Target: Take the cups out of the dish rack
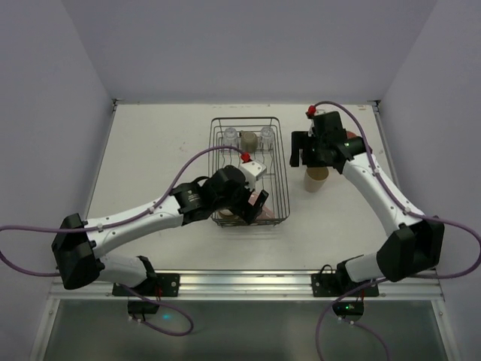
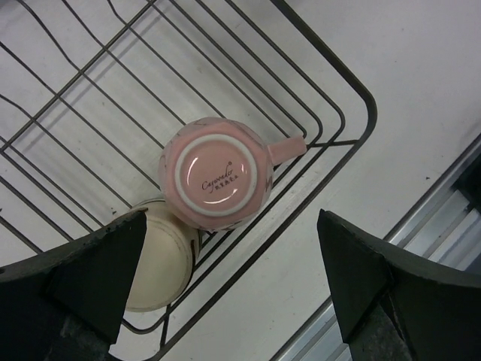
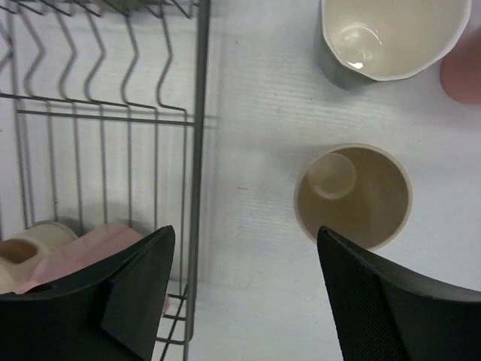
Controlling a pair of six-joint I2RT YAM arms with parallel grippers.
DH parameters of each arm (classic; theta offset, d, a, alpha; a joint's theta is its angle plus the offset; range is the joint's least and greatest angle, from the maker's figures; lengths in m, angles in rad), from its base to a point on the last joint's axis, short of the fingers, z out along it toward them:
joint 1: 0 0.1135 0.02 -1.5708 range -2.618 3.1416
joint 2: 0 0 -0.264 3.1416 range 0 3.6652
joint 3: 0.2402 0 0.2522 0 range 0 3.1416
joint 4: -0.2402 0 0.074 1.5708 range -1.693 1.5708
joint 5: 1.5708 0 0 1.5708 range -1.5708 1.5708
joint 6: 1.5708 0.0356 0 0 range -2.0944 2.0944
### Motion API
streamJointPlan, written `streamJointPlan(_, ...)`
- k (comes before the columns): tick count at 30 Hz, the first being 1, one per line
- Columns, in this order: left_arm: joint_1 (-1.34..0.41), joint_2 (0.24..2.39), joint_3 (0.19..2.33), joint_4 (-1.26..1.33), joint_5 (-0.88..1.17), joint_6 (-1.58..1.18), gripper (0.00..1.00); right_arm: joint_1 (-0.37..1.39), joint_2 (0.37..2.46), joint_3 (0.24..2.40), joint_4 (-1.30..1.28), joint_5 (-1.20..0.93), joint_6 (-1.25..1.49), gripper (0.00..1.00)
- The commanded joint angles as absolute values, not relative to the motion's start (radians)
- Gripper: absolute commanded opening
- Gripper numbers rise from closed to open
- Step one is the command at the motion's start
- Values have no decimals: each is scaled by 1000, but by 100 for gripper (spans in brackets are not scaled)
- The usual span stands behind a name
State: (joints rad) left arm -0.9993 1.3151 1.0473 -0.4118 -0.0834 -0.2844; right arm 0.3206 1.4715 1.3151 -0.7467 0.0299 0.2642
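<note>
The black wire dish rack point(image 1: 278, 173) lies mid-table. At its far end stand two clear glasses point(image 1: 229, 138) and a grey-brown cup point(image 1: 248, 139). In its near corner a pink cup point(image 2: 218, 177) sits upside down, touching a beige cup point(image 2: 154, 259) lying beside it. My left gripper point(image 2: 233, 278) hovers open above this corner, holding nothing. On the table right of the rack, a beige cup point(image 3: 353, 195) stands upright next to a grey cup point(image 3: 391, 37) with a cream inside. My right gripper point(image 3: 244, 286) is open and empty above the table, between the rack's side and the beige cup.
A pink item point(image 3: 462, 68) shows at the right edge beside the grey cup. The rack's side rail point(image 3: 199, 150) runs just left of my right gripper. A metal rail point(image 1: 248, 282) borders the table's near edge. White walls enclose the table.
</note>
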Motion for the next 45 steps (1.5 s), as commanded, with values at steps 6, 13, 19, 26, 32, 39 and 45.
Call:
streamJointPlan(6, -1005, 1394, 1104, -321, -175, -310, 100, 344, 1276, 1184, -603, -66, 288, 82)
streamJointPlan(13, -1005, 1471, 1104, -305, -187, -336, 100, 345, 1235, 1121, -569, -77, 290, 83)
streamJointPlan(19, -1005, 1538, 1108, -293, -219, -336, 100, 344, 1198, 1095, -545, -87, 293, 83)
streamJointPlan(26, -1003, 1577, 1115, -256, -218, -307, 97, 345, 1181, 1072, -534, -78, 298, 84)
streamJointPlan(32, -1003, 1606, 1121, -230, -222, -291, 82, 345, 1146, 1065, -517, -95, 313, 84)
streamJointPlan(39, -1003, 1553, 1121, -198, -275, -285, 27, 345, 1020, 1029, -425, -188, 370, 84)
streamJointPlan(45, -973, 1464, 1144, -158, -246, -294, 10, 345, 887, 948, -233, -297, 485, 85)
